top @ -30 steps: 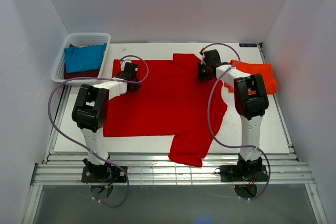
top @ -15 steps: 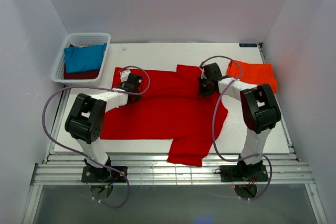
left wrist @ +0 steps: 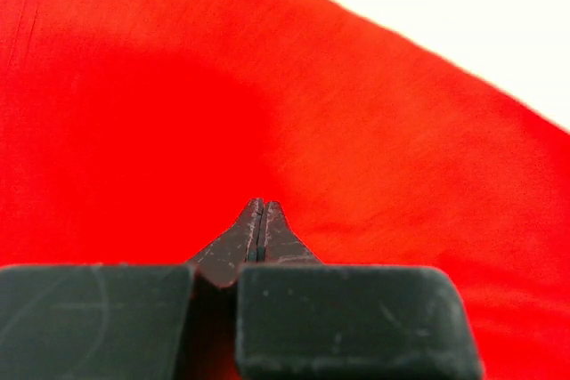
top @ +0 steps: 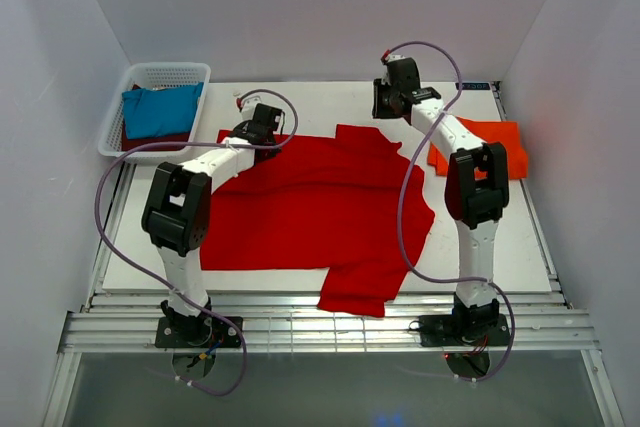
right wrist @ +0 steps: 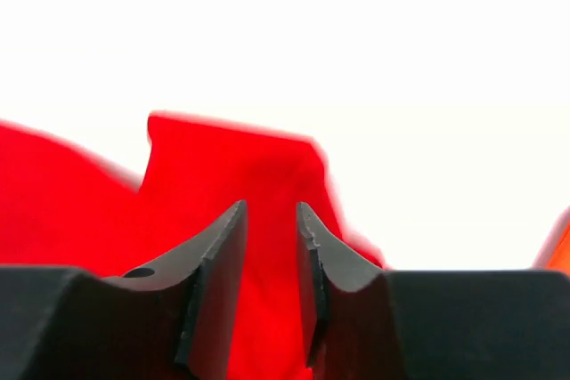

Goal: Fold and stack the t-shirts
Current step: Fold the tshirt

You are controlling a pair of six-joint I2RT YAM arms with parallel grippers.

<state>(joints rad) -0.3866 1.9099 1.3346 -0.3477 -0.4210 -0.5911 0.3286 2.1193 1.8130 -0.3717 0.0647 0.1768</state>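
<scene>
No legible text, numbers, brands. Small dark label (top: 473,86), upper right, far table (top: 330,97) edge: unreadable.

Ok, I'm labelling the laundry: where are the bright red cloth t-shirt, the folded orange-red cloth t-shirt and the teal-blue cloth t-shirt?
bright red t-shirt (top: 310,207), top external view, middle of its body.
orange-red t-shirt (top: 508,137), top external view, its right half.
teal-blue t-shirt (top: 160,112), top external view, centre of the cloth.

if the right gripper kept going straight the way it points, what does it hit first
Probably the bare white table top: in the right wrist view it lies ahead of the open right gripper, beyond the red t-shirt's far edge. How far off it is, that view does not settle.
</scene>
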